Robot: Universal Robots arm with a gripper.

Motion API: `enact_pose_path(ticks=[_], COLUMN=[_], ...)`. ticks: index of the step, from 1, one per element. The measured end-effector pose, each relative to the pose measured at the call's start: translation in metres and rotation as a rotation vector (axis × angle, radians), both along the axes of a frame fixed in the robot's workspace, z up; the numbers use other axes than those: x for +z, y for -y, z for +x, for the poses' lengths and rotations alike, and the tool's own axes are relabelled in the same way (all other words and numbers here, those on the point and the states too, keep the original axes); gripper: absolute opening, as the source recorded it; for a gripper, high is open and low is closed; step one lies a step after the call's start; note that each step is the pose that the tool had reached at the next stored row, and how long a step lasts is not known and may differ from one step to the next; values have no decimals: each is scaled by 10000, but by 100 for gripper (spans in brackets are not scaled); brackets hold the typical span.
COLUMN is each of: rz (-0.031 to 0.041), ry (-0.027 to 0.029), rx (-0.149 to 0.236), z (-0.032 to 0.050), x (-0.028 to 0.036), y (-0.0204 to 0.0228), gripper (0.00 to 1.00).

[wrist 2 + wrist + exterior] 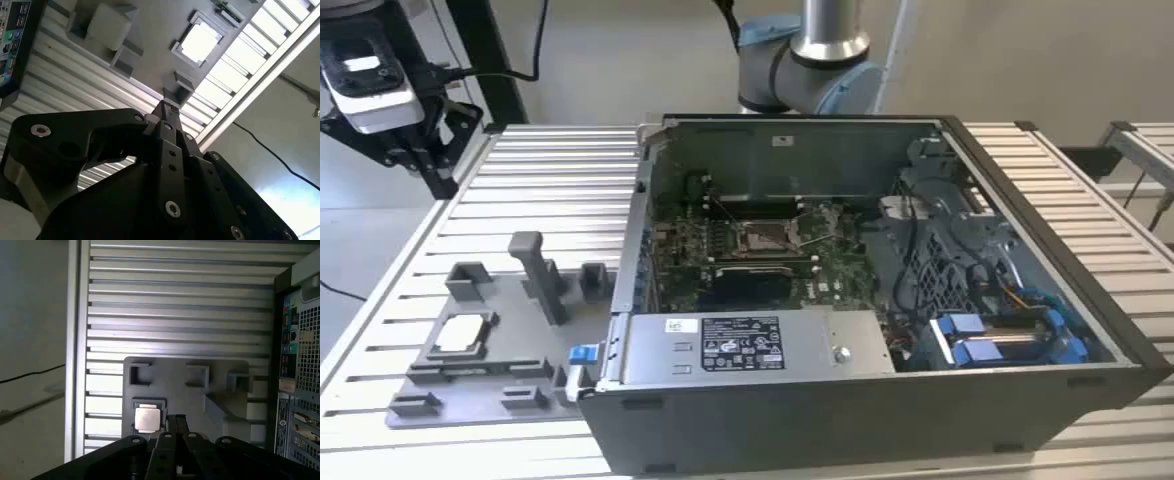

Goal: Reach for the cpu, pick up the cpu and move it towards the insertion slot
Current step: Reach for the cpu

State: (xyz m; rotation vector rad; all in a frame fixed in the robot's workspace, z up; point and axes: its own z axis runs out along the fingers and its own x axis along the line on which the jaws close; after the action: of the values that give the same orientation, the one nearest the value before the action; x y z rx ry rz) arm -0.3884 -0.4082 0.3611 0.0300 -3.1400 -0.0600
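One slatted aluminium work table (547, 190) carries a large dark-grey computer case (854, 410), lying open side up. At the exterior view's left of the case sits a flat grey plastic fixture plate (520, 335) studded with upright blocks. Inside the case, the insertion slot (765, 236), a square socket with a shiny metal frame, sits near the middle of the dark green motherboard (827, 275), well apart from the plate. The cpu (463, 333), a small flat square chip with a silvery-white top, lies flat in a shallow framed nest on the side of the plate away from the case. The black two-fingered gripper (164, 107) hangs above the table, its fingers pressed together with nothing between them. In both wrist views the cpu (200, 40) (147, 418) lies beyond the fingertips, untouched. In the second wrist view a small grey block (182, 80) stands between the tips and the chip. In the first wrist view the gripper (176, 421) shows close beside the chip's nest, not in contact.
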Motion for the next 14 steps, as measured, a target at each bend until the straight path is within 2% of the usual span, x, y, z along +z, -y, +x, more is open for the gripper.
enact_pose_path(ticks=[14], rz=[0], ry=[0], rx=[1], z=[-11], x=[0], y=[5], gripper=[0])
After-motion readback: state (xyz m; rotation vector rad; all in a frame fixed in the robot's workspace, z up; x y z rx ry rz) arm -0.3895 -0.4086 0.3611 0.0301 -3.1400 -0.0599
